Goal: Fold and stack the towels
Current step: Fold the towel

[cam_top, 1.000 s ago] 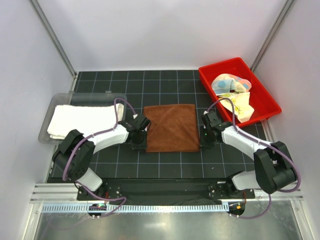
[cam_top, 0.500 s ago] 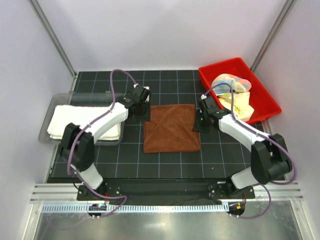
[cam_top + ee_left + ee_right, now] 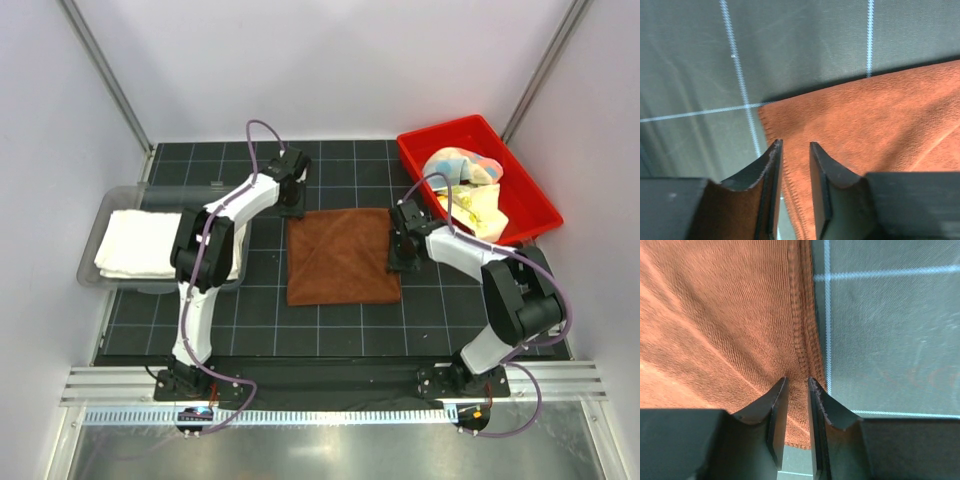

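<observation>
Brown square terry towel [image 3: 340,255] lies flat at the middle of the black gridded mat [image 3: 330,165]. On the left arm's side of it, a cream-white folded towel [image 3: 140,245] sits in a clear plastic tray [image 3: 110,200]. Beyond its far right corner, a red plastic bin [image 3: 525,210] holds a pastel multicoloured cloth [image 3: 460,165] and a yellow cloth [image 3: 480,210]. The left gripper [image 3: 292,205] is at the brown towel's far left corner, the right gripper [image 3: 400,255] at its right edge.

Left wrist: left gripper [image 3: 795,145] over that corner, jaws parted by a narrow slit, nothing clamped.

Right wrist: right gripper [image 3: 797,380] over the stitched hem, likewise slightly parted, unclamped.
</observation>
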Motion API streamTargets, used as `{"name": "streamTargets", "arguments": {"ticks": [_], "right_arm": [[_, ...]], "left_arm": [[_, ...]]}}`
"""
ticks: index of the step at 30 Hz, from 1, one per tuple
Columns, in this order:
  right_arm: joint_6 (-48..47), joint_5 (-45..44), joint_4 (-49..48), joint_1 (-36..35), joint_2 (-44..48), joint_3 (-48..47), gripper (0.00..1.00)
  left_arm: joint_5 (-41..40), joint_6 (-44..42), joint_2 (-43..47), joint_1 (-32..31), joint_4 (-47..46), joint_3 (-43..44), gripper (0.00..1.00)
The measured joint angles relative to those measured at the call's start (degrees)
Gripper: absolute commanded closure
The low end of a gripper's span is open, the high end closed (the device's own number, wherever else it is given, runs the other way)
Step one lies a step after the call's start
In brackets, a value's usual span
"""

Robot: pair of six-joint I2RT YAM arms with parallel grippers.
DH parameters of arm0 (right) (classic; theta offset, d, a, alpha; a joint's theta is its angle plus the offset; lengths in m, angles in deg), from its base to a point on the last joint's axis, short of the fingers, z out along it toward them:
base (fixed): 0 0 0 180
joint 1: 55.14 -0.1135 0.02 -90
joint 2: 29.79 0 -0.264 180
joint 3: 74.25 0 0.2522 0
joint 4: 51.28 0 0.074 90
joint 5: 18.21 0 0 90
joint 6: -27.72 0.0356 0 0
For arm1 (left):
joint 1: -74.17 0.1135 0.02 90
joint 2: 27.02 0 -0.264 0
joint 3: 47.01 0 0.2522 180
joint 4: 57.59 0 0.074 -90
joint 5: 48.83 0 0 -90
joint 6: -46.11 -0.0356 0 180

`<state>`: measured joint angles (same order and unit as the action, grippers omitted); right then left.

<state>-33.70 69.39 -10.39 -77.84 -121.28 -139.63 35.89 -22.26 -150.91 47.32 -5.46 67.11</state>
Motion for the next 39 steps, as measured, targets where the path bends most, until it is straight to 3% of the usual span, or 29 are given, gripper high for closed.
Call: {"name": "streamTargets", "arguments": {"ticks": [5, 10, 15, 23, 39], "right_arm": [[-3.7, -0.5, 2.0, 1.0, -0.7, -7.6, 0.59], [-16.6, 4.0, 2.5, 2.7, -7.1, -22.6, 0.47], [-29.7, 11.7, 7.5, 5.6, -17.7, -36.6, 0.46], [-44.0, 20.3, 19.3, 12.4, -30.0, -49.6, 0.44], [-58.2, 29.9, 31.4, 14.1, -41.4, -65.7, 0.46]], "left_arm": [[-0.6, -2.7, 0.2, 1.1, 1.3, 0.9, 0.64], [4.3, -9.3, 0.2, 2.6, 2.3, 1.8, 0.6], [11.2, -19.5, 0.2, 3.9, 3.6, 1.9, 0.59], [19.3, -31.6, 0.0, 6.5, 6.7, 6.8, 0.59], [27.2, -40.2, -9.6, 7.7, 12.8, 14.0, 0.58]]}}
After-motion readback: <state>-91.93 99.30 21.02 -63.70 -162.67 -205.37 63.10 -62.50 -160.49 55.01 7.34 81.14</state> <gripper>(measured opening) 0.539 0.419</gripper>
